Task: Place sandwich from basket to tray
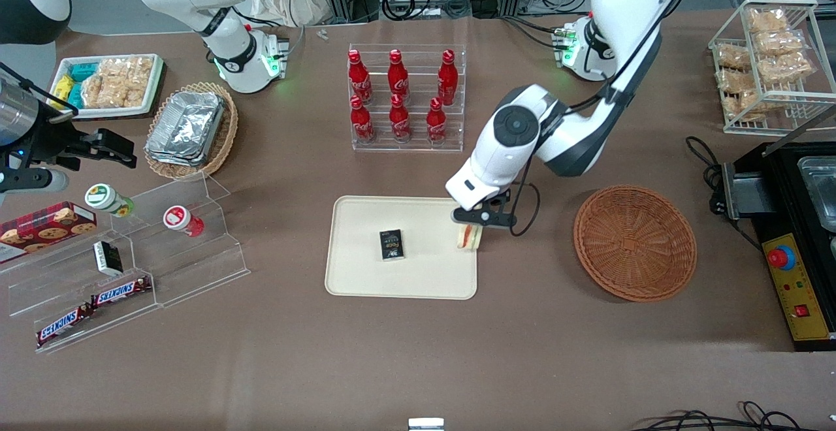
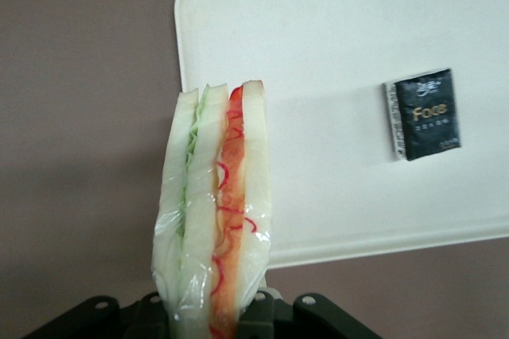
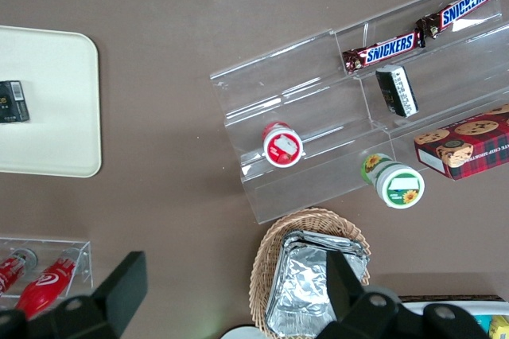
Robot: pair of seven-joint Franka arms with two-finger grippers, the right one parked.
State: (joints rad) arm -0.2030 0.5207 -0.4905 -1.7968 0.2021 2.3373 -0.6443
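Claw (image 1: 475, 227) is clamped on the sandwich (image 1: 469, 238) at the tray (image 1: 366, 274) right edge, mid frame; imo it's light, squishy, plastic-wrapped, so grip the bread faces gently.

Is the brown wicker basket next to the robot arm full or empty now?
Empty: the basket shows only bare weave. The sandwich is out, held in the gripper at the edge of the tray.

We see the gripper (image 1: 471, 227) over the smooth matt tray (image 1: 366, 274), pinching a sandwich (image 2: 213, 220) in glossy clear film; the basket (image 1: 635, 243) is rough wicker.
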